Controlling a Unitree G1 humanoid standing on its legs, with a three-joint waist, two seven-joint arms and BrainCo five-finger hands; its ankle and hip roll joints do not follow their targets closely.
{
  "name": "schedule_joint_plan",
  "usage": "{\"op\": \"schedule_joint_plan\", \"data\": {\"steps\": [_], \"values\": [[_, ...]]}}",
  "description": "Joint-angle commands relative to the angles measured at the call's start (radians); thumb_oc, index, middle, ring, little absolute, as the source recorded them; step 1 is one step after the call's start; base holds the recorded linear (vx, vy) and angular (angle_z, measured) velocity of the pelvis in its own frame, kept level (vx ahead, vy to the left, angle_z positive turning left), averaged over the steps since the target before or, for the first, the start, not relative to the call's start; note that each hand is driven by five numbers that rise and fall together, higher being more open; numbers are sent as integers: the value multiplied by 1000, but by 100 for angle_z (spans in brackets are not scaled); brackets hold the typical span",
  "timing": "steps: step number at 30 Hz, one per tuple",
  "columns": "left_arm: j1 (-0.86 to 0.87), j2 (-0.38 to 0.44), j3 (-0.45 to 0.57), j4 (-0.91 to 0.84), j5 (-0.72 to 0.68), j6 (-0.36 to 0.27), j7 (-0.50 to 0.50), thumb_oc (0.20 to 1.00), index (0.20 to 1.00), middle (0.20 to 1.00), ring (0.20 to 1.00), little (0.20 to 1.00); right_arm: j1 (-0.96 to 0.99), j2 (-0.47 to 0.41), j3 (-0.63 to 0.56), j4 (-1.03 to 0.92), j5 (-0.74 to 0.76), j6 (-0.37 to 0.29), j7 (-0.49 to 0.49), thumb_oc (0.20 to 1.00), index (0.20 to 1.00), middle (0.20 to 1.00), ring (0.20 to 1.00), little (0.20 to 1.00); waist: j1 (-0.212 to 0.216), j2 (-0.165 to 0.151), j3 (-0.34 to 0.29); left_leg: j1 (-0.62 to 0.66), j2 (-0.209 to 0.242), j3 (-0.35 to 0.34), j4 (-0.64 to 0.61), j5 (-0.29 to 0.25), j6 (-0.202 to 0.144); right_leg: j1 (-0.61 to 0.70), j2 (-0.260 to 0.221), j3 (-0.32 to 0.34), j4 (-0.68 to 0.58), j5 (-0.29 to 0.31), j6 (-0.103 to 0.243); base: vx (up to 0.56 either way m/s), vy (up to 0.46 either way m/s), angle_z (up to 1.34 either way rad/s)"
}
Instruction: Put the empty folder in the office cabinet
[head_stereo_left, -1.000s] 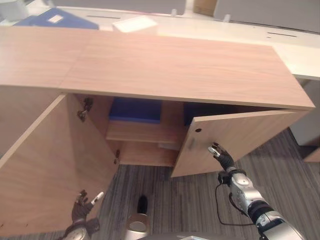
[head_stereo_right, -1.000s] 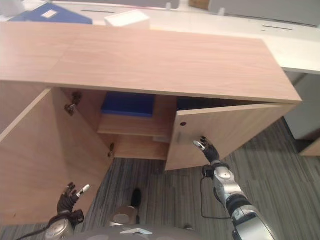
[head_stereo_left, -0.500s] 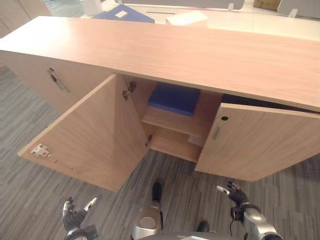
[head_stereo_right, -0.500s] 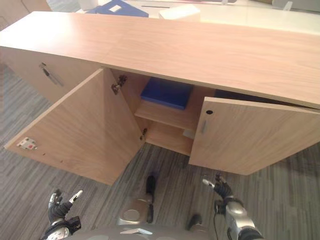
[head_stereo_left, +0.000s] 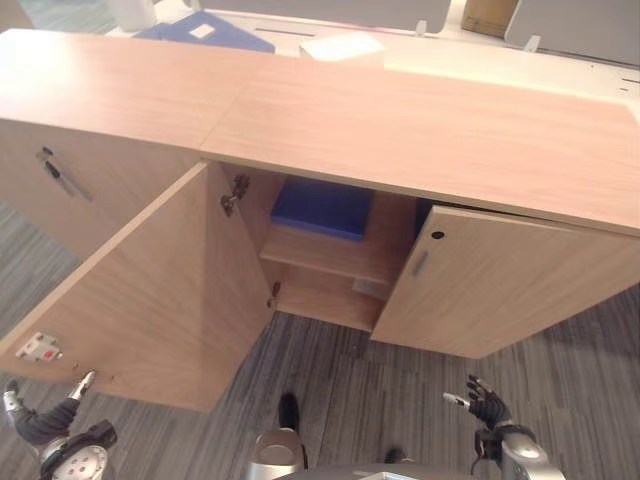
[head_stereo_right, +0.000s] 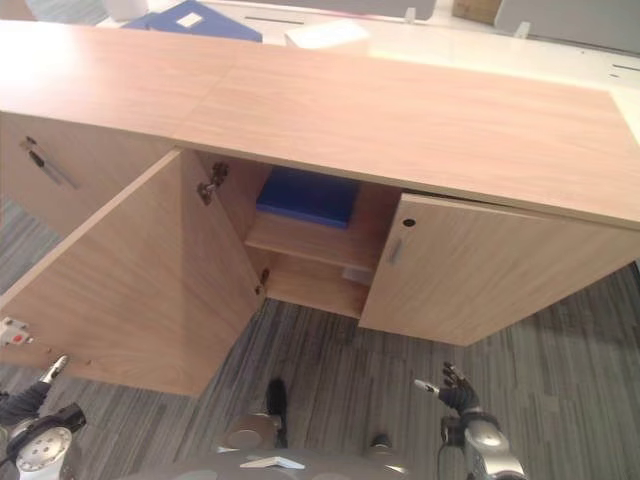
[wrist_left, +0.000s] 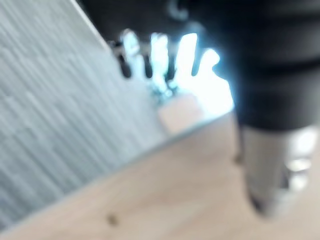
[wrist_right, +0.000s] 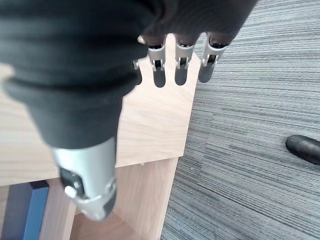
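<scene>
From the left eye view, the blue folder (head_stereo_left: 322, 207) was already lying flat on the upper shelf (head_stereo_left: 330, 255) inside the office cabinet (head_stereo_left: 420, 140). The left door (head_stereo_left: 150, 290) was swung wide and the right door (head_stereo_left: 500, 290) was only partly open, so I'd guess what's left is closing up. Another blue folder (head_stereo_left: 205, 28) sat on the desk behind.

In the right eye view, the right hand (head_stereo_right: 458, 392) hung low over the floor (head_stereo_right: 330, 350), well clear of the right door, touching nothing. The left hand (head_stereo_right: 25, 400) was down by the left door's outer edge.

In the left wrist view, the left hand's fingers (wrist_left: 159, 52) looked straight and empty, near the door panel.

In the right wrist view, the right hand's fingers (wrist_right: 182, 62) were straight, spread a little, gripping nothing, with the door edge past them.
</scene>
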Motion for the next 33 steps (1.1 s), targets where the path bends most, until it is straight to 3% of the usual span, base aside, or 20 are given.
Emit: {"op": "schedule_joint_plan", "data": {"steps": [1,4,7,8,11,13,20,30,33], "values": [[-30,50,17,-5,-79,-52,-72,1000,1000,1000,1000,1000,-34,-66,-45,-8,-10,-46,27,1000,1000,1000,1000,1000,-11,-1,23,14,67,-28,30,-109,-61,-39,96,3,62,-106,-87,64,101,-13],[-42,72,16,-1,-84,-29,-129,1000,1000,1000,1000,1000,-27,-74,-49,-1,-6,-50,33,1000,1000,1000,1000,1000,-20,-6,26,17,70,-25,32,-118,-57,-49,101,15,66,-107,-88,14,29,-10],[-74,96,-26,5,-111,41,-270,1000,1000,1000,1000,1000,-22,-83,-52,7,15,-64,38,1000,1000,1000,1000,1000,-37,-15,29,28,68,-23,29,-134,-48,-67,110,33,70,-105,-86,-6,-11,-13],[-85,89,-56,8,-124,69,-330,1000,1000,1000,1000,1000,-23,-83,-55,7,25,-72,38,1000,1000,1000,1000,1000,-45,-16,28,36,64,-24,25,-141,-43,-72,112,41,70,-103,-85,-4,-18,-5],[-90,82,-79,14,-119,80,-366,1000,1000,1000,1000,1000,-24,-82,-57,9,30,-77,41,1000,1000,1000,1000,1000,-50,-16,26,43,61,-24,21,-145,-41,-74,114,47,68,-100,-84,-18,-6,0],[-101,19,-188,23,-110,105,-476,1000,1000,1000,1000,1000,-32,-79,-73,-8,33,-74,46,1000,1000,1000,1000,1000,-76,-9,19,51,55,-11,17,-140,-30,-85,115,58,62,-79,-86,-55,-30,-1],[-90,-103,-320,17,-130,117,-541,1000,1000,1000,1000,1000,-34,-53,-84,-28,-20,-36,22,1000,1000,1000,1000,1000,-111,9,9,61,60,7,24,-136,-39,-72,107,76,53,-75,-88,-3,-45,-9],[-106,-162,-401,9,-150,126,-594,1000,1000,1000,1000,1000,-31,-22,-59,0,-49,-29,-31,1000,1000,1000,1000,1000,-137,11,-1,52,72,15,76,-138,-46,-66,107,95,53,-70,-92,-18,-90,-24],[-130,-171,-411,14,-185,115,-588,1000,1000,1000,1000,1000,-30,-14,-46,19,-57,-40,-45,1000,1000,1000,1000,1000,-144,8,-9,55,56,-17,89,-157,-37,-66,110,127,51,-67,-91,16,-58,-29]]}}
